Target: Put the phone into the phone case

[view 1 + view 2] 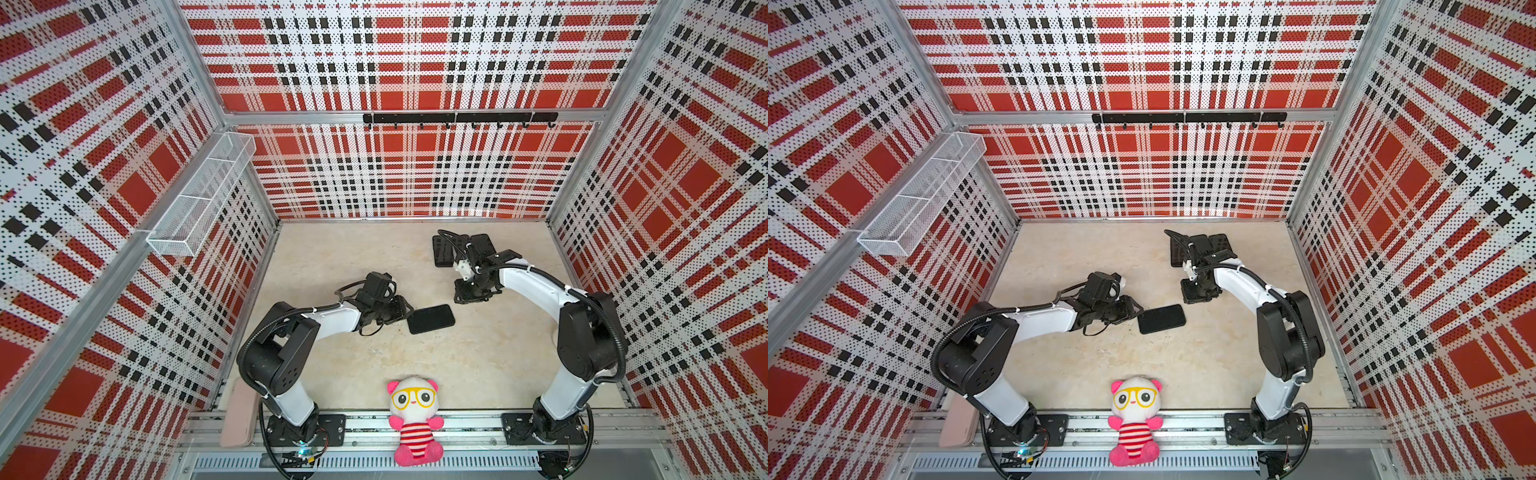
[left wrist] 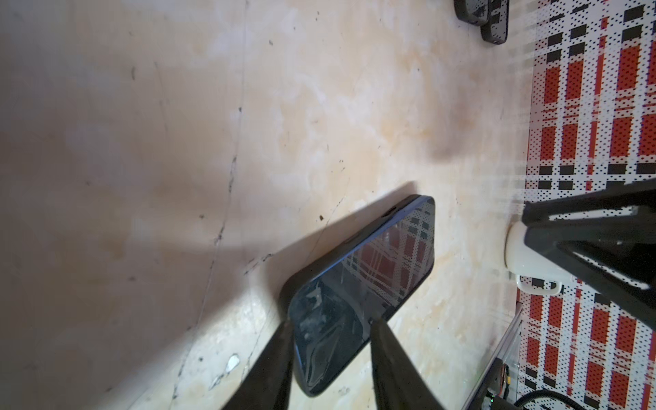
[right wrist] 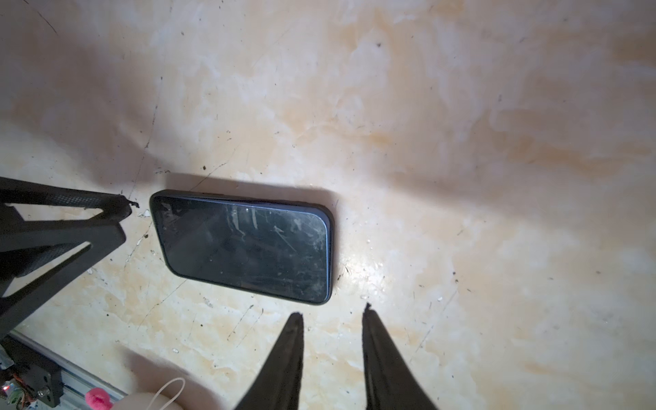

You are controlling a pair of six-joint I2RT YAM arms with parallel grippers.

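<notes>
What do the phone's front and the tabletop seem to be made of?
Phone: front looks like glossy glass; it mirrors the plaid wall and shows smudges. Tabletop: probably marble-print laminate or vinyl, semi-gloss, with scratches and soft glare; real stone cannot be excluded.

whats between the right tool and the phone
Nothing: in the right wrist view only bare beige marbled tabletop separates the right tool from the dark glass-fronted rectangular phone.
</notes>
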